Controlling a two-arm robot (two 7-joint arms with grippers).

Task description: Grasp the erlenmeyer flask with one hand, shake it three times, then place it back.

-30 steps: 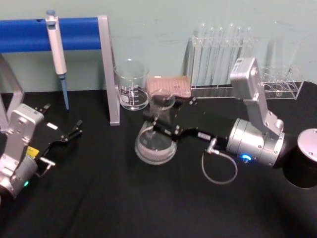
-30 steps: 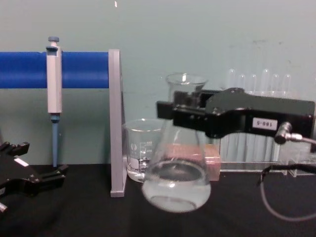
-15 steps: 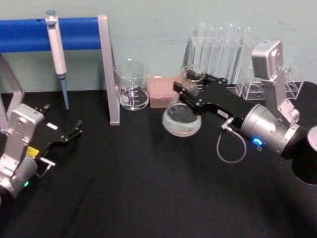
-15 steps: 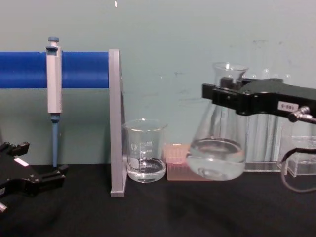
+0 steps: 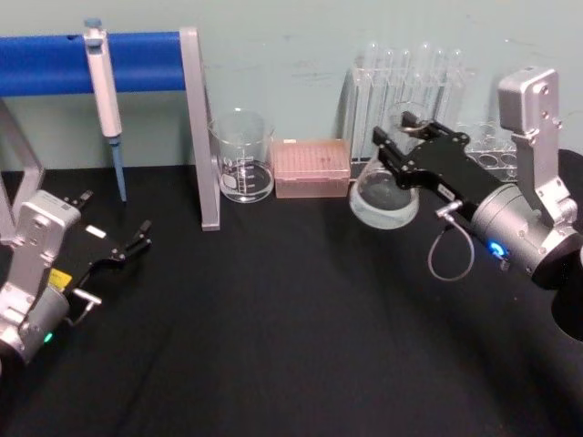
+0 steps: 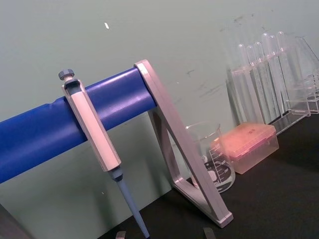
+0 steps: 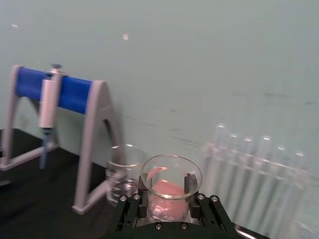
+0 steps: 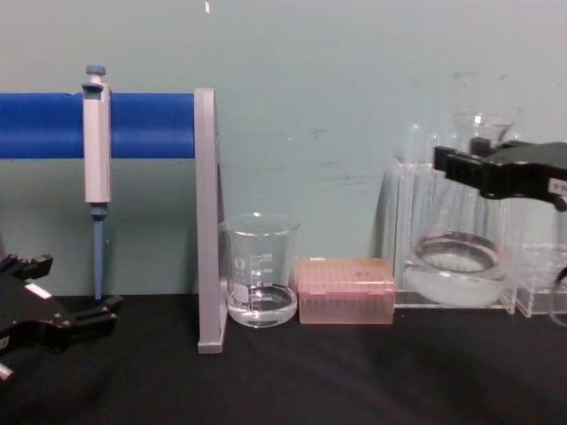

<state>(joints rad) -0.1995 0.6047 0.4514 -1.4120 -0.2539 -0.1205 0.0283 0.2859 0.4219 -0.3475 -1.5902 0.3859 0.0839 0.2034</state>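
The black 2-jaw right hand (image 5: 396, 132) is clamped around the narrow neck of the clear glass conical erlenmeyer flask (image 5: 384, 198), likely so its wide, liquid-weighted base swings free for the 3 shakes. The flask hangs right of the pink rectangular tip box (image 5: 312, 167), apparently lifted off the black desk (image 5: 273, 346). The clear test-tube rack (image 5: 405, 86), behind and right of the box, is the nearest obstacle. The straight-sided glass beaker (image 5: 242, 164) stands just left of the box. Far left of the box, the left hand (image 5: 114, 218) rests idle, jaws wide.
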